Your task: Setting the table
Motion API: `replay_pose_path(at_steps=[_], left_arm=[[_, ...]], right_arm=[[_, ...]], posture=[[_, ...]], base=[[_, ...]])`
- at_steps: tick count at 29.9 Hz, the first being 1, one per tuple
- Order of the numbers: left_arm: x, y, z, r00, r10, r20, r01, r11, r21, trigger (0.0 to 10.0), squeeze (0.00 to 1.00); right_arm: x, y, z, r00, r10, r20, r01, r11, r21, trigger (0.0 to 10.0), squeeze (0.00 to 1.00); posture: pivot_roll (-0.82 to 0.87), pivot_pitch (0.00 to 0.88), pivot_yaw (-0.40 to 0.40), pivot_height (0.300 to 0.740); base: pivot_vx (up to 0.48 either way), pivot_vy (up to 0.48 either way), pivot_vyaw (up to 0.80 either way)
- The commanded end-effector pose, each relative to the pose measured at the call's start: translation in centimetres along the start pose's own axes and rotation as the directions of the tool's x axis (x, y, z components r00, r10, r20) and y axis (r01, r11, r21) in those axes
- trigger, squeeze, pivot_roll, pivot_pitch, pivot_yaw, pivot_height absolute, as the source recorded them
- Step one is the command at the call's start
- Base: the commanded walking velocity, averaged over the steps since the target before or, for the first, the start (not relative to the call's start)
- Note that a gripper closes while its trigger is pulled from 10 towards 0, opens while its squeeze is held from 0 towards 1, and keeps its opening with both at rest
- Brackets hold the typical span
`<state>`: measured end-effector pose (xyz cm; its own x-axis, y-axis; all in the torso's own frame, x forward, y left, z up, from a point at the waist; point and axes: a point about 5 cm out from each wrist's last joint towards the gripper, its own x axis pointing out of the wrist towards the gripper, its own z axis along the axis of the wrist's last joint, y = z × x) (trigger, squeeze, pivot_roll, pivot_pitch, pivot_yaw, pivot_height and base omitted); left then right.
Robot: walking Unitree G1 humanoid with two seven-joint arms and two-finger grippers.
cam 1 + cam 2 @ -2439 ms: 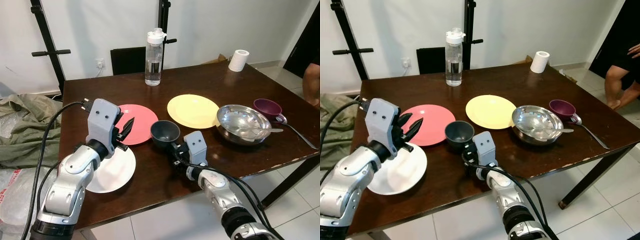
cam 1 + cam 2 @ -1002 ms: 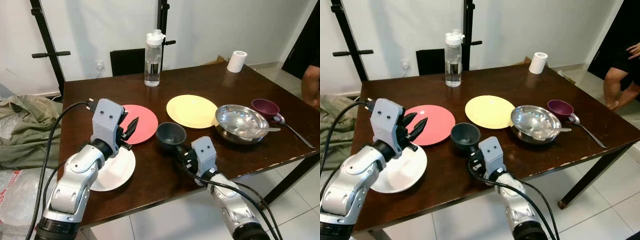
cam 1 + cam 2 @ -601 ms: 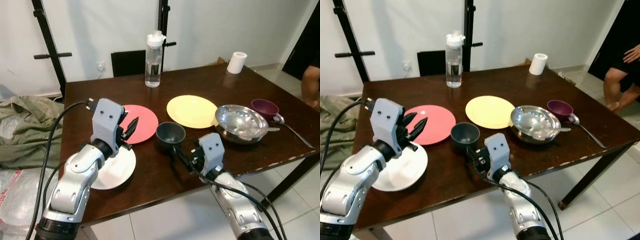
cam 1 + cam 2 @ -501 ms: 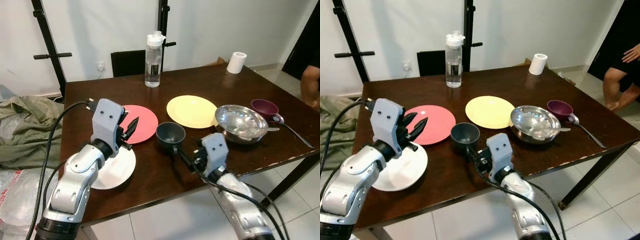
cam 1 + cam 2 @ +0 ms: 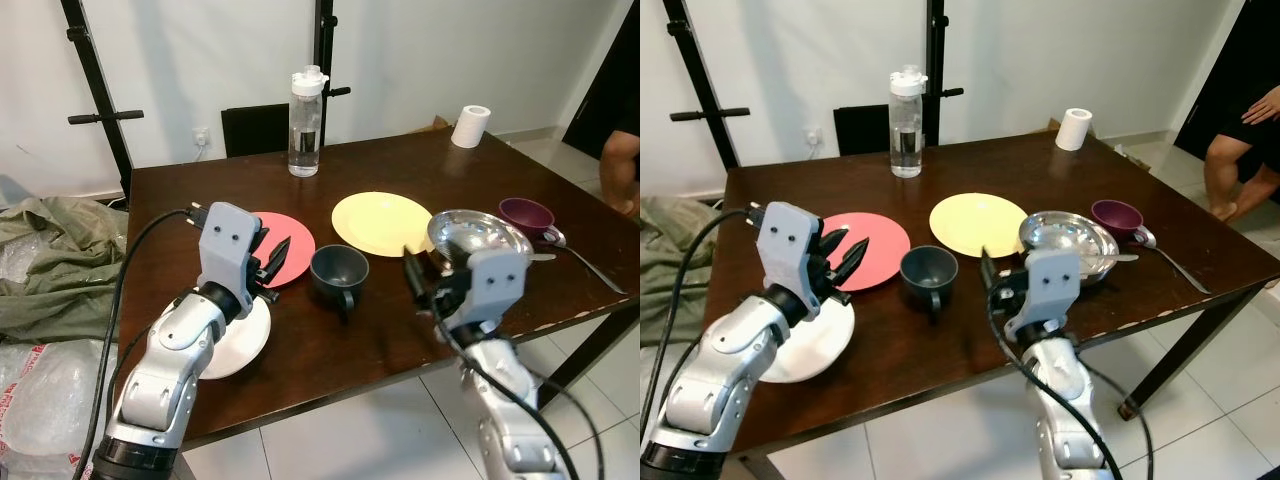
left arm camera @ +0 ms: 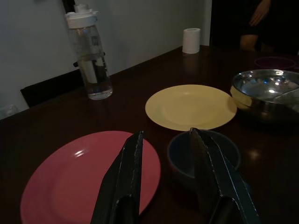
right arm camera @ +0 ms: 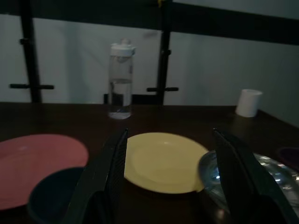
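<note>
Midway across the dark wooden table, set between pink plate and steel bowl: dark grey mug, upright, handle toward the near edge, touched by neither gripper. Probably parked there as one piece of a place setting, free of any hold. Just behind it, yellow plate, bare, ready to take a dish. Further right, a spoon resting in the steel bowl, and beside that bowl a purple cup with a second utensil trailing toward the table's right edge. Near the front left corner, white plate, partly under the left arm.

Raised off the table just right of the mug: right gripper, fingers spread wide, nothing between them, aimed over the yellow plate toward the bottle. Likely lifted clear to choose the next piece.

Hovering above the near rim of the pink plate: left gripper, fingers parted by a moderate gap, empty, tips pointed at the mug.

At the back edge, clear water bottle with white cap; far right corner, roll of paper. Beyond the right edge, part of a person.
</note>
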<state>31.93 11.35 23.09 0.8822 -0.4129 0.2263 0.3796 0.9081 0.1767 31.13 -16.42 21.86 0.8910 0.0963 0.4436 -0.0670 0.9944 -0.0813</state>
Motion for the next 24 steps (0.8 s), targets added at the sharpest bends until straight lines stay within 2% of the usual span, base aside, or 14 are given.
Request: replay_pose_path(at_steps=[1,8,14,18,21,24], left_arm=[[-0.2,-0.4,-0.1,1.0,-0.001,0.008,0.001,1.0,0.01,10.0,0.0],[-0.3,-1.0,-0.3,1.0,0.009,0.007,-0.009,1.0,-0.009,10.0,0.0],[-0.1,-0.7,-0.2,1.0,0.023,0.013,-0.023,1.0,0.004,10.0,0.0],[0.1,-0.1,-0.1,0.999,0.037,0.013,-0.038,0.999,0.02,10.0,0.0],[-0.4,0.2,-0.2,0.999,0.048,0.007,-0.048,0.998,0.03,10.0,0.0],[-0.6,0.2,-0.3,0.998,0.058,0.001,-0.058,0.998,0.023,10.0,0.0]], right_arm=[[-0.3,-0.3,-0.1,1.0,-0.019,-0.021,0.019,1.0,-0.006,10.0,0.0],[0.0,-0.8,0.8,0.999,-0.041,0.0,0.041,0.999,-0.026,10.0,0.0],[0.6,-1.3,1.6,0.998,-0.064,0.026,0.065,0.997,-0.036,10.0,0.0],[0.7,-0.7,1.9,0.998,-0.047,0.032,0.048,0.999,-0.015,10.0,0.0],[-0.1,0.7,1.3,1.0,0.009,0.007,-0.009,1.0,0.018,10.0,0.0],[-0.6,1.2,1.0,1.0,0.022,-0.01,-0.022,0.999,0.04,10.0,0.0]], posture=[[0.01,0.063,0.055,0.74],[0.0,0.072,0.041,0.74],[0.0,0.064,0.043,0.74],[0.02,0.071,0.044,0.74],[0.03,0.057,0.043,0.74],[0.03,0.055,0.041,0.74]], base=[[0.0,0.0,0.0],[0.0,0.0,0.0],[0.0,0.0,0.0],[0.0,0.0,0.0],[0.0,0.0,0.0],[0.0,0.0,0.0]])
